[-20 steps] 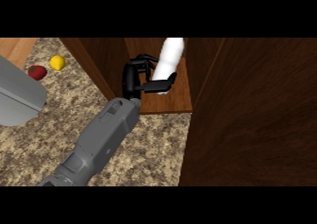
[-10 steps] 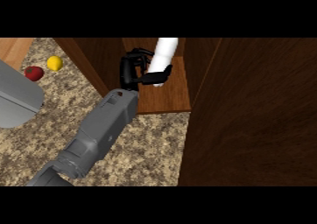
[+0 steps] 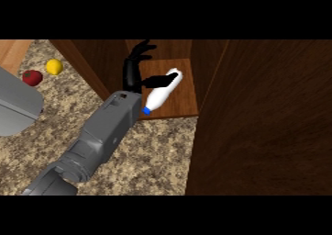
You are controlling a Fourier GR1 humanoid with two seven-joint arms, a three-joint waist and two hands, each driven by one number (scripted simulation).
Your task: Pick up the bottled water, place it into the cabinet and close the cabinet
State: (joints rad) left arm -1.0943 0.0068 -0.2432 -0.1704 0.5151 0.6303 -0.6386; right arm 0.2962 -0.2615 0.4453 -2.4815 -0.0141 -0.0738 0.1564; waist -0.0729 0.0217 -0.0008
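Wooden cabinet shelf [image 3: 184,104]: left hand [image 3: 135,69] spread open, thumb across the lying bottle [image 3: 157,97]; best withdrawn straight, without nudging it.

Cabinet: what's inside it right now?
The bottled water lies on the shelf, blue cap frontward, the open hand over it. The hand and forearm cover the shelf's left part; the back is partly in view.

left hand [image 3: 132,73] | fingers [image 3: 142,49] splayed (thumb [image 3: 162,81] sideways), seemingly open | forearm [image 3: 104,133] outstretched
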